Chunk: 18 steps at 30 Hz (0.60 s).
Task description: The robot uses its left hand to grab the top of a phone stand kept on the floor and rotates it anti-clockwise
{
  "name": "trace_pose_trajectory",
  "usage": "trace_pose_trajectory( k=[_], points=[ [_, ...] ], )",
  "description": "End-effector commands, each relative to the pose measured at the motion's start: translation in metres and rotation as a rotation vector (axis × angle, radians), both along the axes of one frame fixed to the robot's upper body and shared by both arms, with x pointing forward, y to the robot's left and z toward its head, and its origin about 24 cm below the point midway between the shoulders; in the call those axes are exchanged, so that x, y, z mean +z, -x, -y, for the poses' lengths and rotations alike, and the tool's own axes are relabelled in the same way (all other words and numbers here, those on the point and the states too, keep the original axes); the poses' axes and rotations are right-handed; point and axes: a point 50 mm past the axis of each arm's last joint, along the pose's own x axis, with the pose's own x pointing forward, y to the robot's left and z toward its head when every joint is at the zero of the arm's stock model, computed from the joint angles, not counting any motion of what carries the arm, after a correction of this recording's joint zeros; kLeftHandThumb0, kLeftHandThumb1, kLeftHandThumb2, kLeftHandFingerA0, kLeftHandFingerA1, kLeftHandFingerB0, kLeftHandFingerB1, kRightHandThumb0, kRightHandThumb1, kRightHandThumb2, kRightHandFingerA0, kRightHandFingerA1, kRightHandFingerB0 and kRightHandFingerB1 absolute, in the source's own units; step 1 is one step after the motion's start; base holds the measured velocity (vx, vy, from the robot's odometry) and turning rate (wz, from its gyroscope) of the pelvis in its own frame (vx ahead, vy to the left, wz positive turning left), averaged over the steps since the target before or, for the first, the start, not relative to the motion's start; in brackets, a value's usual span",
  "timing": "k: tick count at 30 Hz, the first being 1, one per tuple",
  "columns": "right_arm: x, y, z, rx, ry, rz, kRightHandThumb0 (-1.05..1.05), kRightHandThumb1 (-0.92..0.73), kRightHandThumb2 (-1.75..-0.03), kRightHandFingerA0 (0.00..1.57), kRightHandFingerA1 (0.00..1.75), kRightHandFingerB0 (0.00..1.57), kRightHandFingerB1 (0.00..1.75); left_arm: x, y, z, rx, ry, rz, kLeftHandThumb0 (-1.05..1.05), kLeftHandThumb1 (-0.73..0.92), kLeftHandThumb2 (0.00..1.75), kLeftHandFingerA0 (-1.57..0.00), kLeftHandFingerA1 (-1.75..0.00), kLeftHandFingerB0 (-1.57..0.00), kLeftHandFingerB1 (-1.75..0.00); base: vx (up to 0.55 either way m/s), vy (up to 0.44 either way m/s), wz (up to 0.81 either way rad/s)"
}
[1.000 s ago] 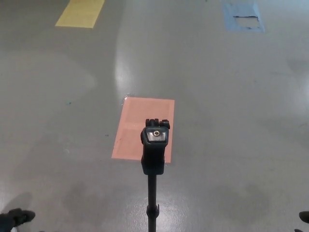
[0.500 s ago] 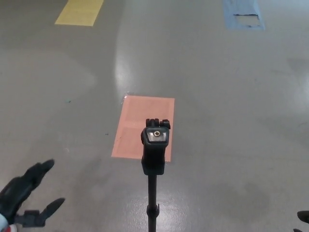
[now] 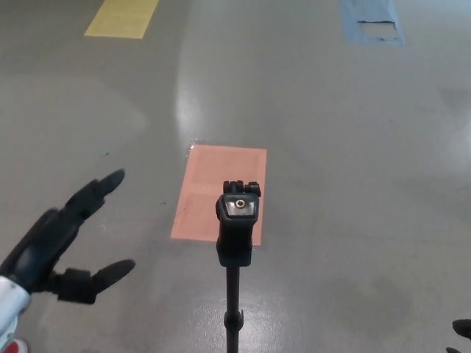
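The black phone stand (image 3: 235, 243) rises from the floor at bottom centre, a thin pole topped by a block-shaped head with a small brass screw on its upper face. My left hand (image 3: 65, 239) is at the lower left, open, its fingers spread and pointing up-right toward the stand. A wide gap separates it from the stand's head. Only a sliver of my right hand (image 3: 462, 331) shows at the bottom right corner.
Behind the stand's head, a salmon-pink rectangle (image 3: 219, 184) is marked on the grey floor. A yellow patch (image 3: 121, 18) lies at the far top left and a blue patch (image 3: 372, 22) at the far top right.
My left hand has risen from the bottom left corner and moved up and right toward the stand, its fingers staying open. The stand has not moved.
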Motion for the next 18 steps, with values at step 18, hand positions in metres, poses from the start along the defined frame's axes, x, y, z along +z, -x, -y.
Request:
trace_pose_trajectory(
  k=[18],
  points=[
    [0.016,-0.015,0.009,0.021,0.017,0.002,-0.74,-0.62,-0.94,0.04,0.33,0.06,0.24,0.163,0.064,0.074,-0.486,-0.127,0.625,-0.24,0.35,0.65,0.0,-0.06,0.0,-0.16,0.0,0.0,0.0]
  ],
)
